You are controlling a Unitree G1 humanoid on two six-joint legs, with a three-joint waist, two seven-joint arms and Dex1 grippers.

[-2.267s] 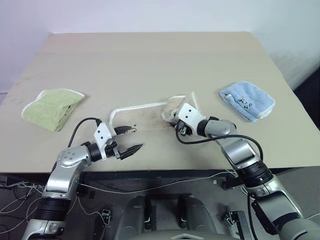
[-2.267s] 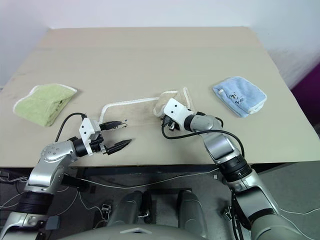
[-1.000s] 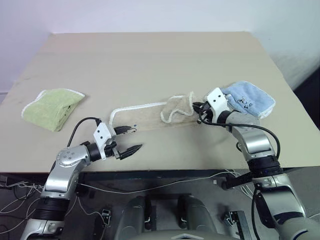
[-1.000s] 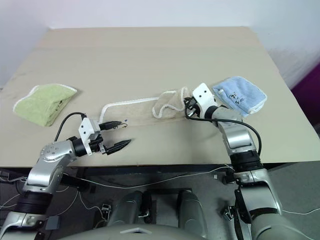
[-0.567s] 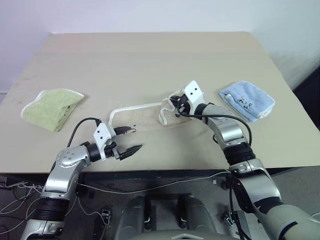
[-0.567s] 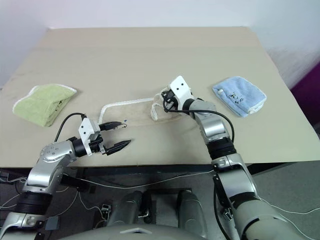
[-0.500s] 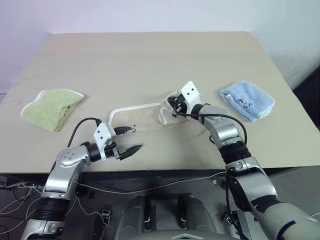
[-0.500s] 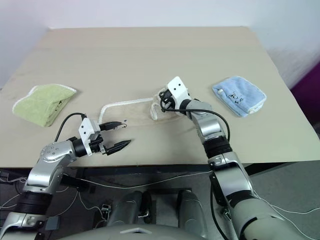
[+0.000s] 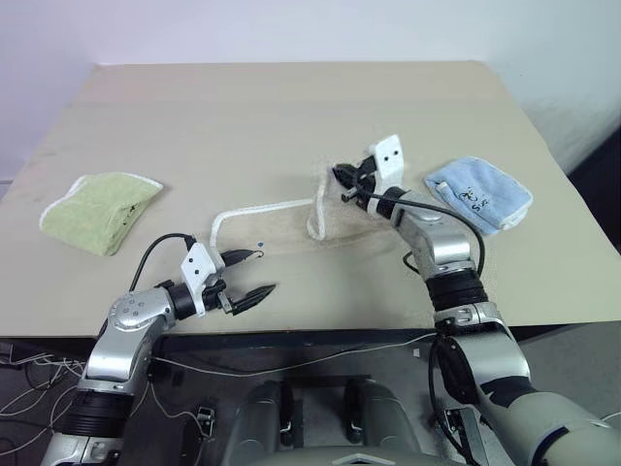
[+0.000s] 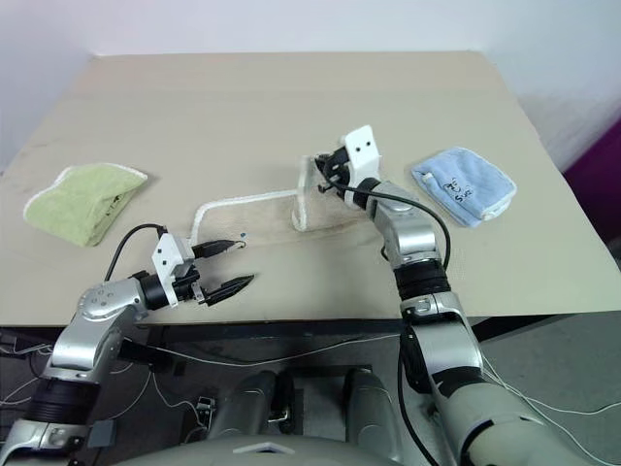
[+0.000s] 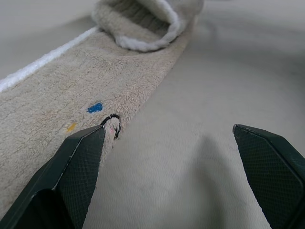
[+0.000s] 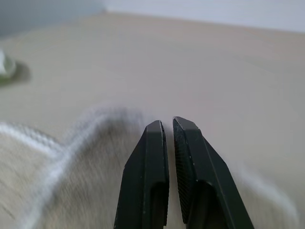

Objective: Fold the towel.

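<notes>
The right end effector is held level above mid-bench, seemingly clenched on the towel's raised edge. The left end effector is held released near the front edge.

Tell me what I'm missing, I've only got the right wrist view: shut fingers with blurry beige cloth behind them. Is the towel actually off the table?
Observer: Partly. The right gripper holds one corner of the towel raised, and the rest lies flat on the table.
Operator: Where's the other gripper?
Observer: The left gripper is open at the towel's near edge, holding nothing.
Operator: Anything else on the table?
Observer: A light green towel lies at the robot's left and a light blue towel at its right, both apart from the beige one.
</notes>
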